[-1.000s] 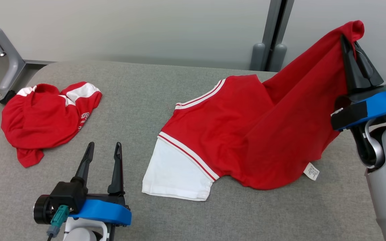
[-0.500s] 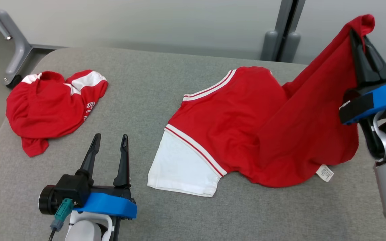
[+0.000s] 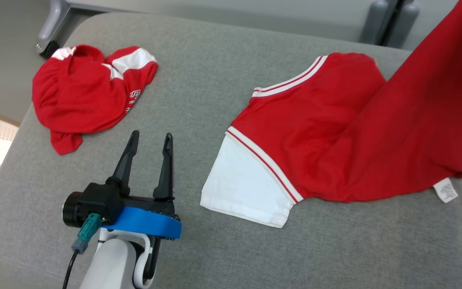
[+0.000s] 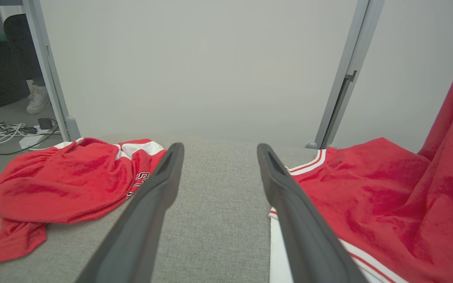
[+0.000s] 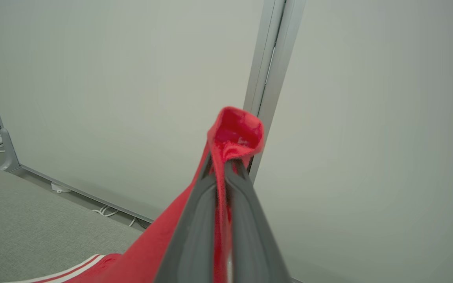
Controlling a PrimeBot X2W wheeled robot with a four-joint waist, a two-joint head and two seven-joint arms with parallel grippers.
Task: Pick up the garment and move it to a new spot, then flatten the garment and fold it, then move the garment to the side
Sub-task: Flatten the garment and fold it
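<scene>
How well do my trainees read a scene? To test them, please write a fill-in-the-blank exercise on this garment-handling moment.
1. The right gripper is ____ on a fold of the red shirt, holding that end up.
2. The left gripper has its jaws standing open, holding ____.
3. The shirt's sleeve lying on the grey cushion is ____.
4. A crumpled red garment lies on the robot's ____ side of the cushion.
Missing words: shut; nothing; white; left.

grey padded table [image 3: 215, 60] bears a crumpled red bundle [image 3: 82, 96] and red shirt [image 3: 319, 132].
</scene>
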